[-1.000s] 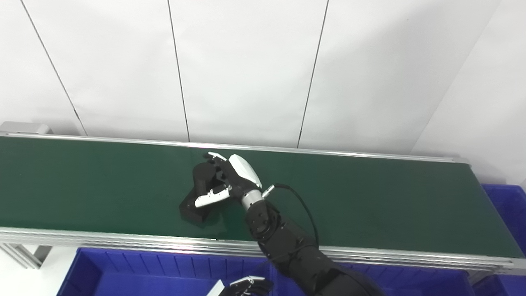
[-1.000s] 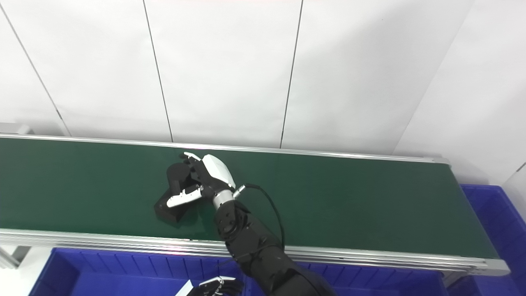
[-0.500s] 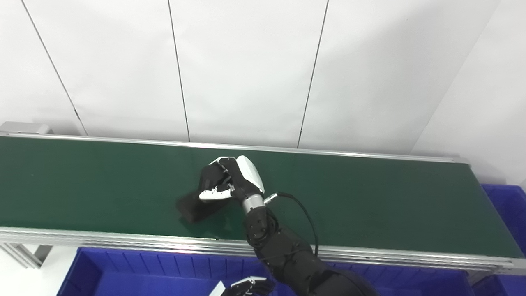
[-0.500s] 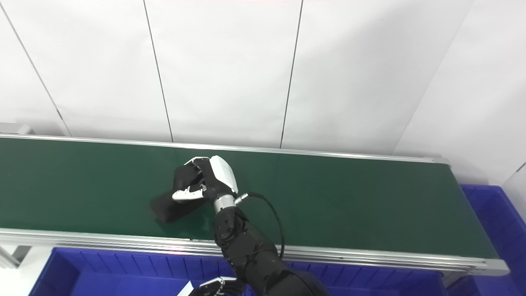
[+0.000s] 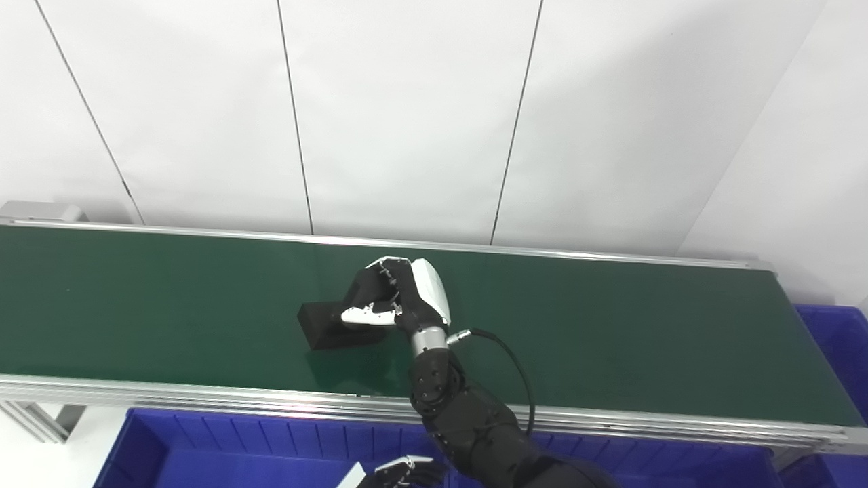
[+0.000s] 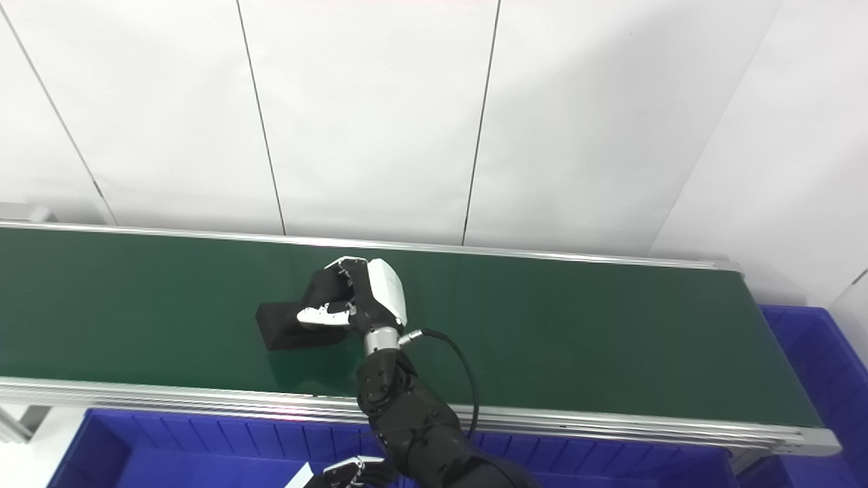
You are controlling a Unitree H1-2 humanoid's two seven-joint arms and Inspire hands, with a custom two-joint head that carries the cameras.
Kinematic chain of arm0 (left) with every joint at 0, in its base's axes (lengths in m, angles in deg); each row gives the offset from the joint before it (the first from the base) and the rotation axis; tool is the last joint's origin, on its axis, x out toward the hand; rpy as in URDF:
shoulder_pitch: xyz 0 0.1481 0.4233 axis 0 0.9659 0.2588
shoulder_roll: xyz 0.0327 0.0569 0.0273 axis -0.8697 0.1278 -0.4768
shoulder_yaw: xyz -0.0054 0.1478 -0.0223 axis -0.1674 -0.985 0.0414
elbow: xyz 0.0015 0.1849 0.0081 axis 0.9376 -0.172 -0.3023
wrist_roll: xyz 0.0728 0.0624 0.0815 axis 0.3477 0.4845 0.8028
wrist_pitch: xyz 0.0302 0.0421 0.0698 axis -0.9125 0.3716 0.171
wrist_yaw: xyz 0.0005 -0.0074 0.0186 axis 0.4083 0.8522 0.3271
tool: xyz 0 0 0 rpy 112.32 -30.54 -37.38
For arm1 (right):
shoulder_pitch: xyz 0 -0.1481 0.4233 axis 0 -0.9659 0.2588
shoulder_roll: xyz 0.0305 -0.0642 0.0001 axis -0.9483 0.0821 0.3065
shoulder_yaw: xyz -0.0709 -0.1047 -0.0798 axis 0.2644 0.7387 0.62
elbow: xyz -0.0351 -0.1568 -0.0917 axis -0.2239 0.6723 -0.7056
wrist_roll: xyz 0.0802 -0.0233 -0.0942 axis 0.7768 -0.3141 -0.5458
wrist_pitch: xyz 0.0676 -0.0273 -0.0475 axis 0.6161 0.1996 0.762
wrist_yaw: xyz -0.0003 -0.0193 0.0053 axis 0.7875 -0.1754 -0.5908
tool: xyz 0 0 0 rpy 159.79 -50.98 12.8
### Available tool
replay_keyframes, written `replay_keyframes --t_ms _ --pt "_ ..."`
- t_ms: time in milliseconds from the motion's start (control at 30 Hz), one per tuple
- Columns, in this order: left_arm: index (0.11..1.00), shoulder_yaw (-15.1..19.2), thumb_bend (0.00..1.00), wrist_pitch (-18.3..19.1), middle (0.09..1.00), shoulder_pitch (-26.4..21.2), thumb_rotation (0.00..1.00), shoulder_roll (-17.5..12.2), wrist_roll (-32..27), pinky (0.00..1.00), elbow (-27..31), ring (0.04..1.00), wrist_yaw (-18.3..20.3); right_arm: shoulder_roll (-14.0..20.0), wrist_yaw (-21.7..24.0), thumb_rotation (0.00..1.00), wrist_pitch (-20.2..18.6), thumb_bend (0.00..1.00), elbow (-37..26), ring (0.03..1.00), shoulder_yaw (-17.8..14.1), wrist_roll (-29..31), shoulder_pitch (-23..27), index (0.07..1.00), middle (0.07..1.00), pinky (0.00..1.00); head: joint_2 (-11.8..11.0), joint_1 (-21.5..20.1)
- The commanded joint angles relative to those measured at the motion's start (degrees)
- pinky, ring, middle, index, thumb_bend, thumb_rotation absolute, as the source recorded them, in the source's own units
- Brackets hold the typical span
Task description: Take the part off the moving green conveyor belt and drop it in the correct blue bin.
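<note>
The right hand is clamped on the right end of a black rectangular block part, over the middle of the dark green conveyor belt. The left hand barely shows at the near edge above a blue plastic bin; its grip cannot be told.

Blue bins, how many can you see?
3. Two blue bins sit in front of the conveyor belt, along the bottom edge. Another blue bin is past the belt's right end. More may be hidden outside the picture.
</note>
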Motion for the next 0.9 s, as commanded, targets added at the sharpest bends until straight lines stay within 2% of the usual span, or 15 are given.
replay_keyframes --t_ms 0,133,167,200,233,267,300,333,367,433,467,633,667,733,867 --pt "0.758 0.0 0.74 -2.1 0.758 -1.0 0.77 -0.5 -0.3 0.68 1.3 0.735 -0.2 0.1 -1.3 0.00 3.2 0.51 -6.9 0.437 -0.4 -0.2 -0.5 0.482 0.540 0.33 0.4 -0.7" --pt "0.764 0.3 0.74 -2.1 0.757 -1.2 0.79 -0.8 -1.2 0.69 1.5 0.735 -0.3 2.1 1.9 0.00 -2.5 0.51 -25.8 0.434 -1.4 -0.5 -9.0 0.462 0.568 0.40 2.6 -4.3" --pt "0.767 0.5 0.75 -2.1 0.760 -1.2 0.79 -0.8 -1.5 0.70 1.6 0.737 0.1 2.2 2.5 0.00 -4.0 0.51 -29.0 0.444 -1.6 -0.7 -10.4 0.457 0.561 0.35 2.6 -4.3" --pt "0.768 1.0 0.76 -2.1 0.761 -1.0 0.80 -0.7 -2.0 0.70 1.8 0.738 0.2 2.7 3.5 0.00 -5.2 0.51 -34.7 0.448 -2.1 -0.3 -13.1 0.456 0.559 0.34 4.3 -5.1" --pt "0.770 1.3 0.75 -2.1 0.761 -1.0 0.79 -0.7 -2.2 0.69 2.0 0.736 0.2 3.0 4.3 0.00 -6.1 0.51 -38.7 0.446 -2.5 0.0 -14.9 0.454 0.555 0.28 4.3 -5.1" --pt "0.772 1.8 0.75 -2.1 0.762 -0.8 0.79 -0.6 -2.3 0.68 2.4 0.735 0.1 3.8 5.6 0.00 -7.2 0.51 -43.8 0.444 -2.8 0.4 -17.4 0.452 0.553 0.24 6.1 -5.7" --pt "0.772 2.2 0.76 -2.1 0.764 -0.7 0.80 -0.5 -2.4 0.68 2.6 0.733 0.0 4.3 6.7 0.00 -8.2 0.51 -47.3 0.456 -3.1 0.5 -19.2 0.448 0.550 0.38 6.1 -5.7" --pt "0.772 2.9 0.76 -2.1 0.764 -0.5 0.80 -0.5 -2.7 0.68 3.3 0.733 0.3 5.0 8.0 0.00 -9.7 0.51 -51.6 0.457 -3.5 0.5 -21.3 0.448 0.550 0.39 8.0 -5.8" --pt "0.774 3.4 0.74 -2.1 0.768 -0.3 0.79 -0.5 -2.9 0.68 3.8 0.739 0.5 5.5 8.9 0.00 -10.9 0.51 -54.5 0.459 -3.8 0.4 -22.7 0.447 0.551 0.43 8.0 -5.8" --pt "0.774 4.3 0.71 -2.1 0.770 0.0 0.79 -0.4 -2.8 0.68 4.8 0.741 0.7 6.7 10.8 0.00 -13.0 0.51 -61.2 0.448 -4.6 0.5 -26.2 0.447 0.555 0.43 9.9 -5.3" --pt "0.774 4.7 0.70 -2.1 0.771 0.2 0.79 -0.3 -2.8 0.69 5.2 0.742 0.8 7.1 11.6 0.00 -13.7 0.51 -63.9 0.451 -5.0 0.8 -27.7 0.447 0.554 0.39 10.6 -4.8" --pt "0.777 7.9 0.69 -2.1 0.779 1.8 0.77 1.8 -4.4 0.70 6.4 0.755 2.3 8.6 15.5 0.00 -19.2 0.51 -76.0 0.453 -7.5 2.4 -35.4 0.445 0.552 0.35 12.8 -3.2" --pt "0.785 8.4 0.70 -2.1 0.785 2.1 0.78 2.1 -4.4 0.72 6.7 0.766 2.6 8.8 16.2 0.00 -20.0 0.51 -77.4 0.448 -7.8 2.5 -36.3 0.444 0.553 0.41 12.9 -3.1" --pt "0.795 9.3 0.70 -2.1 0.793 2.6 0.79 2.6 -4.0 0.73 7.3 0.775 3.0 9.8 17.4 0.00 -20.6 0.51 -80.1 0.459 -8.3 2.3 -38.4 0.444 0.549 0.45 13.6 -2.5" --pt "0.822 11.0 0.68 -2.1 0.820 3.5 0.78 3.8 -3.3 0.77 8.8 0.811 3.5 11.8 19.0 0.00 -19.8 0.51 -83.4 0.453 -9.0 2.1 -42.5 0.453 0.553 0.44 14.7 -2.0"
